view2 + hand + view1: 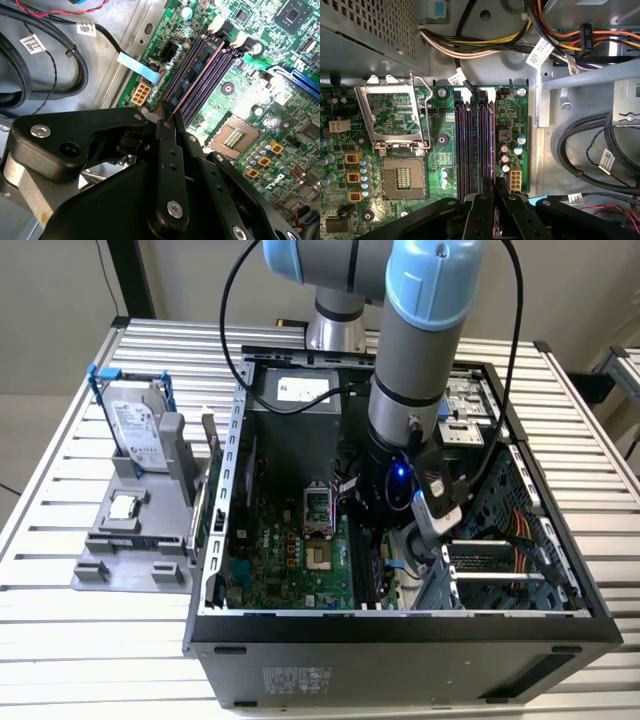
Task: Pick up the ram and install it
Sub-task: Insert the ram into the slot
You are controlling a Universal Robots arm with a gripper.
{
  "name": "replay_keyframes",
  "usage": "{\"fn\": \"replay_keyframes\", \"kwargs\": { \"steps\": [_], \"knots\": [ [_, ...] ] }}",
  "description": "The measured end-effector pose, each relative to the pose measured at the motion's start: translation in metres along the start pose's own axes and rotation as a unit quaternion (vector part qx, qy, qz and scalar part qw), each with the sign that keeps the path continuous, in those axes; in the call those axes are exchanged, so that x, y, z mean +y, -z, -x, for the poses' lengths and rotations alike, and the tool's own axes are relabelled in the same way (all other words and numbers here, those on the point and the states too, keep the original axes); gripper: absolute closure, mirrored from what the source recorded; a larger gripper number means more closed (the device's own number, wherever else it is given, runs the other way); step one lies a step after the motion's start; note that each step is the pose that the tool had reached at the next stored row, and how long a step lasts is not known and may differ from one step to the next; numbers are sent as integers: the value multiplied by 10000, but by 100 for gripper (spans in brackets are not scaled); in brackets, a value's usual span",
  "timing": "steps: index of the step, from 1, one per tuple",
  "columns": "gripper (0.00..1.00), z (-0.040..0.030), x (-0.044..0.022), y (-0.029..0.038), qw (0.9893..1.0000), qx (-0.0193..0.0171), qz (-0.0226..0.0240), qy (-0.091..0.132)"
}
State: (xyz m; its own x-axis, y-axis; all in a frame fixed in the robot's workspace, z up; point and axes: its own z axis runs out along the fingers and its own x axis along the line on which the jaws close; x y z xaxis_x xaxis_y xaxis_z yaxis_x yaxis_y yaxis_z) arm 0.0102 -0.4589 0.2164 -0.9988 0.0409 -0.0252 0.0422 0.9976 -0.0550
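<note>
Open PC case (400, 625) sitting on a slatted metal table (80, 640), arm reaching down inside near the case's front wall. Gripper (167, 122) low over the green motherboard (280, 75), right above the bank of memory slots (475, 145). Fingers (169, 150) pinched nearly together on the near end of the ram (200, 70) (thin dark-blue stick, seen edge-on with a coppery edge in the second wrist view). Stick lined up along one of the slots and looks to be down in it, though can't tell if fully seated or whether the white end latches (235, 40) are closed. Empty CPU socket (402, 182) with its metal frame flipped up, just beside the slots. Off the case, toward the exterior view's left: silver hard drive in a blue bracket (135, 420) standing on a grey fixture tray (130, 560).
</note>
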Motion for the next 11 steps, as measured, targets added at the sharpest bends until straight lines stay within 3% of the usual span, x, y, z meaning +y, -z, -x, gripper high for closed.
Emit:
{"fn": "replay_keyframes", "kwargs": {
  "steps": [11],
  "knots": [
    [100,13,1,-42,10000,-1,0,33]
  ]
}}
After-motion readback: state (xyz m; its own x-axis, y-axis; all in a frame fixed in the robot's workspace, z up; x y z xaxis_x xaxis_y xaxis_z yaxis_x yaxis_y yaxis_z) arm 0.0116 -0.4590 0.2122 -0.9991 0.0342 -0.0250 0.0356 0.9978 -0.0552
